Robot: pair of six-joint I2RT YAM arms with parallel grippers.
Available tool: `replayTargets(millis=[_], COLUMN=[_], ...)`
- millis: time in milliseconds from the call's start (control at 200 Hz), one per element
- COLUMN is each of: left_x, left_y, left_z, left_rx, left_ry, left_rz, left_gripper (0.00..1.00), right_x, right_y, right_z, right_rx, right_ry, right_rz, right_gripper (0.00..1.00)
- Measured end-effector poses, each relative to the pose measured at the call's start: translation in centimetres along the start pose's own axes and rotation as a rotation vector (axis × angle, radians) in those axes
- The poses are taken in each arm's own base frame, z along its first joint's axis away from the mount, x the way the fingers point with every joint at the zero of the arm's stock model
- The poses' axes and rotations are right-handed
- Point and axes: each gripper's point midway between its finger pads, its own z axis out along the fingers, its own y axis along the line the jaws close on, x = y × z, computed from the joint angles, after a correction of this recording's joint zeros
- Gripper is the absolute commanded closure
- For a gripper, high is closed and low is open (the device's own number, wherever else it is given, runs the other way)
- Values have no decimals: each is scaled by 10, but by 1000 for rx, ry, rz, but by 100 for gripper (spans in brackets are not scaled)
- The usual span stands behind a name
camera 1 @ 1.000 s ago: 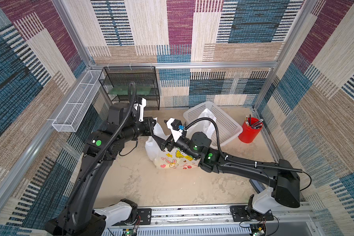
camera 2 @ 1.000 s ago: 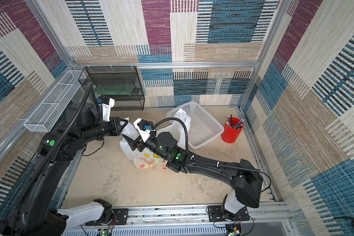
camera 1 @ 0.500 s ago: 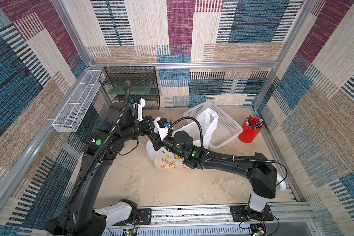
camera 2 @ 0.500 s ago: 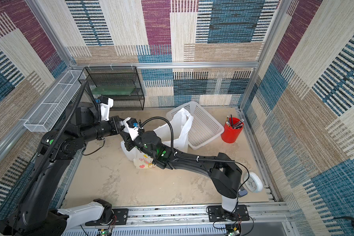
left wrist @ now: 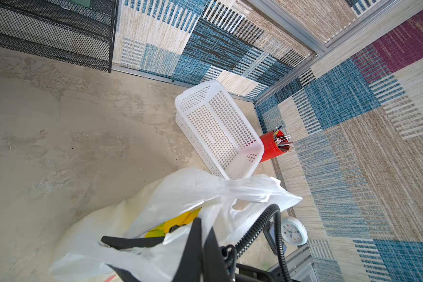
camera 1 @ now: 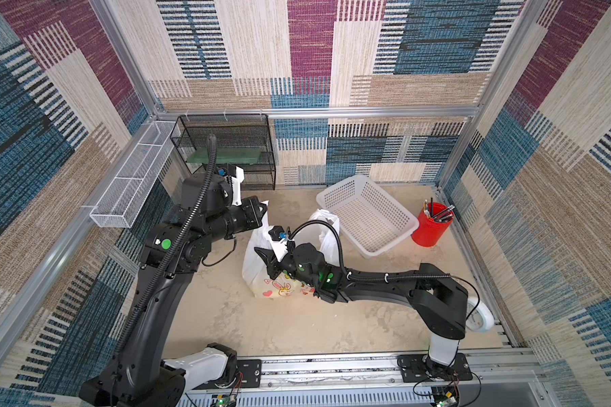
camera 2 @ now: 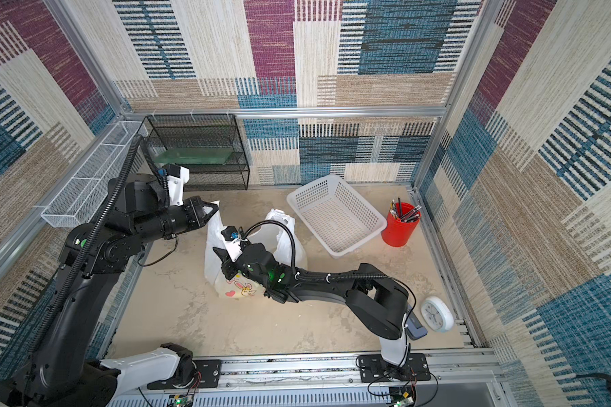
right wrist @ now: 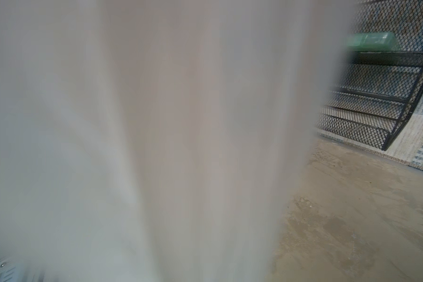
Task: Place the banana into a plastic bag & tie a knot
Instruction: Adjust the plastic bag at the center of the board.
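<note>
The white plastic bag (camera 1: 256, 278) with cartoon prints stands upright mid-table, also in the other top view (camera 2: 213, 267). My left gripper (camera 1: 264, 208) is shut on its left handle loop, holding it up; the wrist view shows the jaws (left wrist: 204, 225) pinched on film. My right gripper (camera 1: 264, 257) is pressed into the bag's left side, its fingers (left wrist: 132, 241) slightly apart. White film (right wrist: 156, 122) fills the right wrist view. The other handle loop (camera 1: 323, 220) stands free. A yellow-green shape (left wrist: 177, 219) shows inside the mouth; I cannot tell whether it is the banana. No knot is in view.
A white perforated basket (camera 1: 367, 215) sits behind the bag to the right, with a red pencil cup (camera 1: 432, 227) beside it. A black mesh shelf (camera 1: 226, 151) stands at the back left, a white wire tray (camera 1: 131, 183) on the left wall, a white clock (camera 2: 436, 313) front right.
My right arm swung left across the bag, and its gripper went from wide open to slightly open at the bag's left side. My left gripper kept hold of its handle.
</note>
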Motion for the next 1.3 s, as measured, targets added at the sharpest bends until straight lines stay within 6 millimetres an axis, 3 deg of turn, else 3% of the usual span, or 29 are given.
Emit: replayTargets(millis=[110, 255, 451, 551, 596, 686, 776, 871, 951, 1082, 1207, 1302], left_x=[0, 1, 1, 1, 1, 0, -2, -3, -3, -3, -2, -2], left_y=[2, 6, 10, 11, 11, 11, 11, 13, 13, 13, 14, 14], left_z=[1, 1, 3, 5, 5, 6, 6, 6, 6, 6, 9, 10], left_rx=[-3, -15, -28, -33, -34, -36, -39, -50, -51, -51, -53, -55], left_ry=[-1, -1, -1, 1, 2, 2, -1, -6, -5, -3, 2, 5], left_rz=[-2, -6, -7, -5, -4, 3, 14, 24, 37, 46, 49, 48], left_gripper=[100, 100, 100, 100, 100, 100, 100, 100, 100, 100, 100, 100], right_x=[-16, -66, -147, -185, -201, -226, -220, -191, -165, -135, -121, -117], right_y=[5, 14, 11, 2, -9, -60, -96, -104, -98, -96, -106, -102], right_z=[-10, -36, -89, -121, -137, -175, -212, -239, -250, -247, -232, -219], right_rx=[-7, -8, 43, 95, 123, 248, 323, 295, 230, 125, 57, -26], right_ry=[-9, -83, -198, -239, -254, -264, -228, -145, -75, 23, 102, 133], right_rz=[-14, -49, -121, -141, -147, -149, -176, -278, -384, -547, -653, -712], right_gripper=[35, 14, 9, 12, 17, 37, 52, 52, 52, 48, 42, 42])
